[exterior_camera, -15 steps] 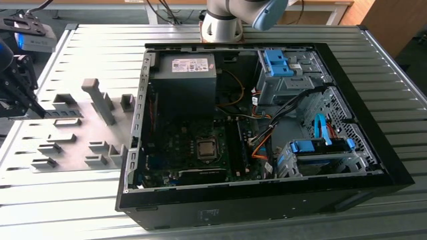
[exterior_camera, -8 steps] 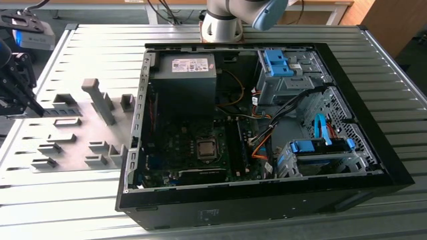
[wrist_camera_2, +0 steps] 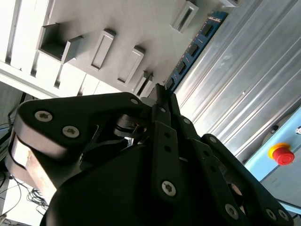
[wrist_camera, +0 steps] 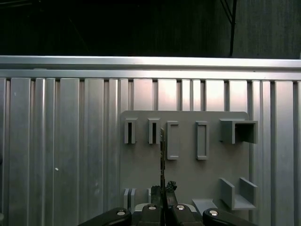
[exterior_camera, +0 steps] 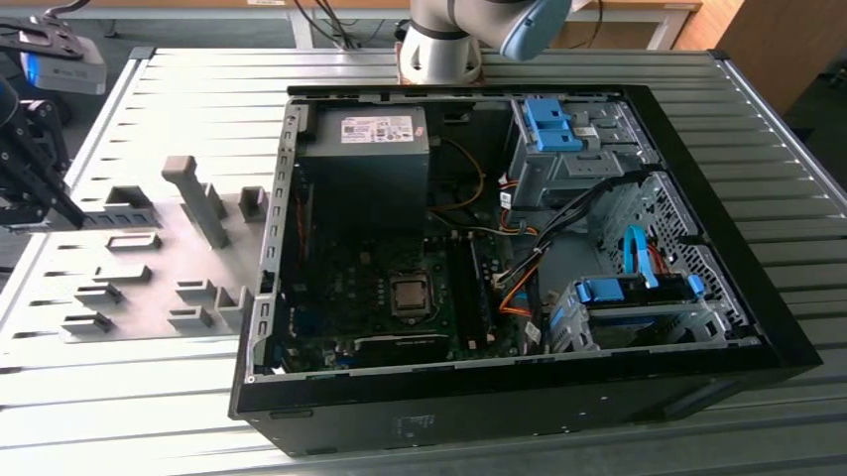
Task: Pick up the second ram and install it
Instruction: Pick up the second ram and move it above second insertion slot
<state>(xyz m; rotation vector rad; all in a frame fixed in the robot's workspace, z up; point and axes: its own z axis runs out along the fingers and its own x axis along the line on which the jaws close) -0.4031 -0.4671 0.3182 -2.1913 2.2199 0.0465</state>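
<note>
Fingers [wrist_camera_2: 162, 99] grip the second ram [wrist_camera_2: 193, 49] over a grey plate [wrist_camera_2: 141, 19] on a ribbed table [wrist_camera_2: 225, 84].

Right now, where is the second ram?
In both wrist views the second ram is clamped in the gripper over the grey holder plate, which lies at the exterior view's left beside the open computer case.

scanning for readable print, nothing legible coming through. white label [exterior_camera: 375, 129] sitting on power supply [exterior_camera: 360, 174] inside pc case [exterior_camera: 556, 402], carrying fine lines of print, too small to read. small pale mark [exterior_camera: 417, 428] showing on case front wall, unreadable. second ram [wrist_camera_2: 194, 47] showing pale marking at far end in second wrist view, no characters making out.
</note>
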